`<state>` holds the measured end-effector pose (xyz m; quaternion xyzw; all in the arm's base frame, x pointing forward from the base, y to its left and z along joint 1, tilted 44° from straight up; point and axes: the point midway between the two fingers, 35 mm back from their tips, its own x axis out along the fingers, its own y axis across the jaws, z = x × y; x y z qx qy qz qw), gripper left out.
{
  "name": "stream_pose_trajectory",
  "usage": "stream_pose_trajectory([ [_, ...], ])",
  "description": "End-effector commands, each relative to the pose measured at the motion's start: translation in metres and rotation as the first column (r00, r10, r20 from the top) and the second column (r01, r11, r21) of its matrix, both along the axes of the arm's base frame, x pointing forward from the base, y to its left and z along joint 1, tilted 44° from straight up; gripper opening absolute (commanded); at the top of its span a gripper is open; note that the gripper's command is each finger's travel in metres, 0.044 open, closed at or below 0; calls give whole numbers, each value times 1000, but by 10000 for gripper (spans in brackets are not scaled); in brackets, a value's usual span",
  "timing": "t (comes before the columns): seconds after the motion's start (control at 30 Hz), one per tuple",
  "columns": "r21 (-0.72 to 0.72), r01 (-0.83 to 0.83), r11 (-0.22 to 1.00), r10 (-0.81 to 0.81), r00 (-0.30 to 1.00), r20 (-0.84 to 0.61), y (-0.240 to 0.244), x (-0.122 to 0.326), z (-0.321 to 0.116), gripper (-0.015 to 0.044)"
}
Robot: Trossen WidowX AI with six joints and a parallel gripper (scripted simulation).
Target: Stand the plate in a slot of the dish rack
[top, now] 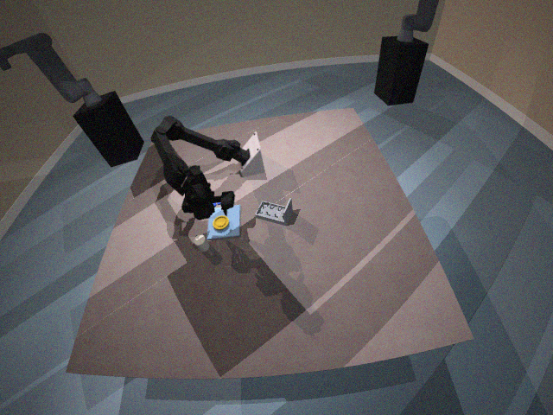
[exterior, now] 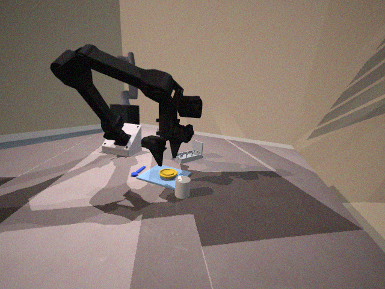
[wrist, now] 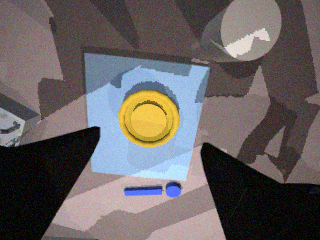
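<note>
A round yellow plate (top: 220,222) (exterior: 168,173) (wrist: 149,120) lies flat on a light blue board. The grey dish rack (top: 289,212) (exterior: 197,147) stands beside the board, with short pegs and a tall panel at one end. A corner of it shows at the left edge of the wrist view. My gripper (exterior: 167,161) (wrist: 152,140) is open and empty, pointing down above the board. In the wrist view the plate appears between and slightly beyond the fingertips. In the top view the arm's hand hides part of the board.
The blue board (top: 235,213) (exterior: 148,176) (wrist: 101,105) lies under the plate. A pale cup (top: 201,243) (exterior: 182,188) (wrist: 250,30) stands near one board corner. A blue spoon-like utensil (exterior: 138,171) (wrist: 143,191) lies along the opposite edge. The arm's white wedge base (exterior: 135,136) stands behind.
</note>
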<state>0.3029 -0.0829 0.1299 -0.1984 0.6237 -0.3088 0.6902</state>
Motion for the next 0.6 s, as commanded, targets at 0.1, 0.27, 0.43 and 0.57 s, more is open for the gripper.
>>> stream_pose_trajectory([
  [0.1, -21, -61, 998, 60, 996, -71, 8, -1, -2, 400],
  [0.27, -21, -61, 998, 60, 996, -71, 7, 0, -3, 400],
  [0.43, -20, -61, 998, 60, 996, -70, 2, 0, -9, 400],
  [0.57, -20, -61, 998, 60, 996, -70, -3, 1, -14, 400],
])
